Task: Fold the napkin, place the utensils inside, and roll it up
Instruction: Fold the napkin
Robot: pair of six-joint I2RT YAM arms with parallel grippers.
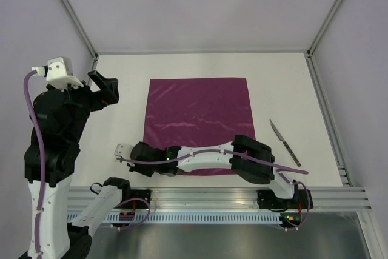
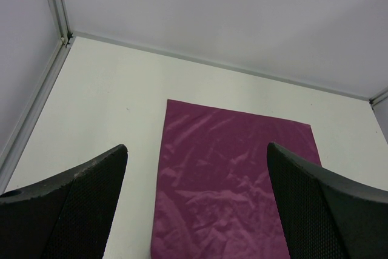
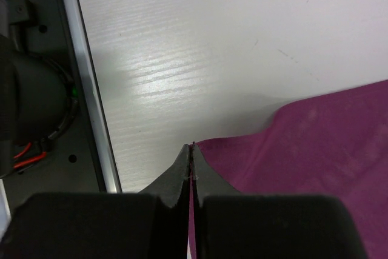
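Observation:
The purple-magenta napkin (image 1: 200, 110) lies flat in the middle of the white table. It also shows in the left wrist view (image 2: 236, 174) and the right wrist view (image 3: 327, 150). My right arm reaches left across the napkin's near edge. My right gripper (image 1: 143, 153) (image 3: 191, 145) is shut on the napkin's near-left corner, and a strip of cloth shows between the jaws. My left gripper (image 1: 104, 89) (image 2: 197, 145) is open and empty, raised above the table left of the napkin. The knife (image 1: 285, 142) lies on the table right of the napkin, blade pointing away.
An aluminium rail (image 1: 230, 195) runs along the near table edge, close to the right gripper (image 3: 91, 101). Frame posts (image 1: 73, 13) (image 1: 330, 13) and pale walls enclose the table at the back and sides.

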